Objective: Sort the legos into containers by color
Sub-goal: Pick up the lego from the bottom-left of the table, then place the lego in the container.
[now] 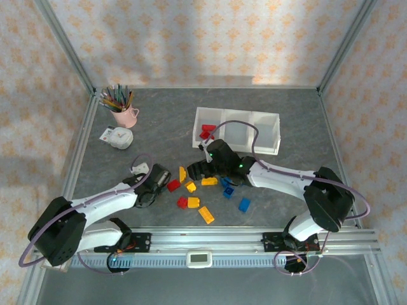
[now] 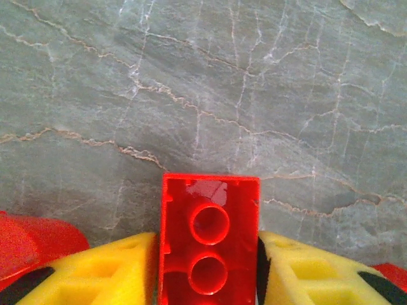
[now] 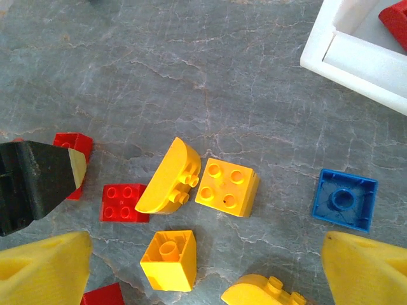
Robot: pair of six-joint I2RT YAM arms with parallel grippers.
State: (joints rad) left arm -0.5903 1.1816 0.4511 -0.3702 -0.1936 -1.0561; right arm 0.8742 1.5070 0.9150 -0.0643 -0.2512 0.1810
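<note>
Left gripper (image 2: 210, 270) is clamped on a red brick (image 2: 210, 235), its yellow pads (image 2: 108, 276) flat against the two long walls, with the grey table (image 2: 203, 95) close beneath; from above you find that pair just left of the loose legos (image 1: 193, 203). Right gripper (image 3: 203, 248) hangs spread wide and empty over the pile, near the containers (image 1: 261, 149), whose left bin carries red pieces (image 1: 206, 132). Expect these bricks to be light, rigid and glossy; they won't crush, but smooth plastic can slip or twist out of a light pinch. Take each across flat parallel walls, low and centred, as you have the red one; the curved yellow brick (image 3: 166, 178) wants gripping on its straight sides, never over the arc; the upturned blue brick (image 3: 344, 198) offers four plain walls.
</note>
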